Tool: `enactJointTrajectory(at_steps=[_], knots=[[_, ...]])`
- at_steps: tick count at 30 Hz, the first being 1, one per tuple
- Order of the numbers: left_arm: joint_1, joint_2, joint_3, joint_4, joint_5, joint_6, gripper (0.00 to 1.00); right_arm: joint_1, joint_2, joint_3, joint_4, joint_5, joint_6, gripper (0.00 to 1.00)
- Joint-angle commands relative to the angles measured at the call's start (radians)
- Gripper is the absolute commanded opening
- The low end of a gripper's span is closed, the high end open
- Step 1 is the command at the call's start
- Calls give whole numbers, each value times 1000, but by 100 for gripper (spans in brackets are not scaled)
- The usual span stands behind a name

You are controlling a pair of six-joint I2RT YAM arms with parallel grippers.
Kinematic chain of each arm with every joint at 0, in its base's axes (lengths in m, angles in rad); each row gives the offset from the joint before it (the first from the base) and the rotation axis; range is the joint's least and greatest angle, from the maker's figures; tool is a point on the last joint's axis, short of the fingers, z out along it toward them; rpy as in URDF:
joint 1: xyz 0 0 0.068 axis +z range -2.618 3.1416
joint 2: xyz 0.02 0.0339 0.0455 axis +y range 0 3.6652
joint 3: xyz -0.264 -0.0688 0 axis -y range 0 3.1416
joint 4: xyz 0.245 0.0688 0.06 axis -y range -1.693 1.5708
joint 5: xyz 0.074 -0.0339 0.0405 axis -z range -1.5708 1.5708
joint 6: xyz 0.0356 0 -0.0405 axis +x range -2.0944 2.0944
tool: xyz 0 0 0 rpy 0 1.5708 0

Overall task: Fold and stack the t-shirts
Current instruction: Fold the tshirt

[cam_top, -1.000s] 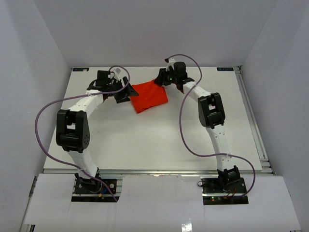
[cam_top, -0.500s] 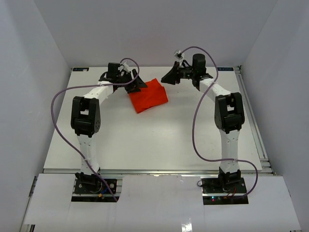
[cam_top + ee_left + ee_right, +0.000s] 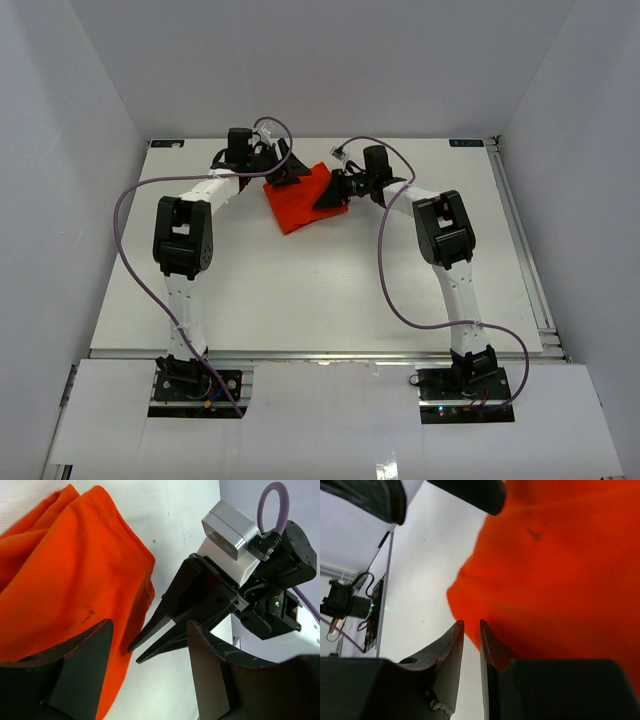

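1. White table (image 3: 300,290), plain white walls all round.
2. Orange-red t-shirt (image 3: 300,212) sits folded at the far middle of the table, between the two arms.
3. Its long axis runs roughly left to right, tipped a bit – the right end lies farther back than the left.
4. Left gripper (image 3: 290,178) is over the shirt's far-left corner, fingers spread wide apart with nothing in them.
5. Right gripper (image 3: 322,200) is at the shirt's right edge, fingers nearly together – just a thin slit, no cloth in it.
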Motion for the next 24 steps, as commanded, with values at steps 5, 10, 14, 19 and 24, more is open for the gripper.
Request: enactJointTrajectory(at_steps=[5, 10, 14, 19, 24], knots=[[6, 101, 56, 48, -22, -20, 71, -12, 32, 75, -96, 155, -3, 26], [29, 140, 50, 66, -65, -40, 70, -18, 48, 46, -89, 175, 26, 26], [52, 158, 47, 94, -77, -65, 70, -25, 64, 32, -108, 212, 24, 26], [77, 166, 49, 160, -50, -103, 70, -39, 71, 8, -116, 236, 33, 26], [98, 163, 3, 232, -42, -163, 70, -54, 71, -27, -109, 238, 53, 26]])
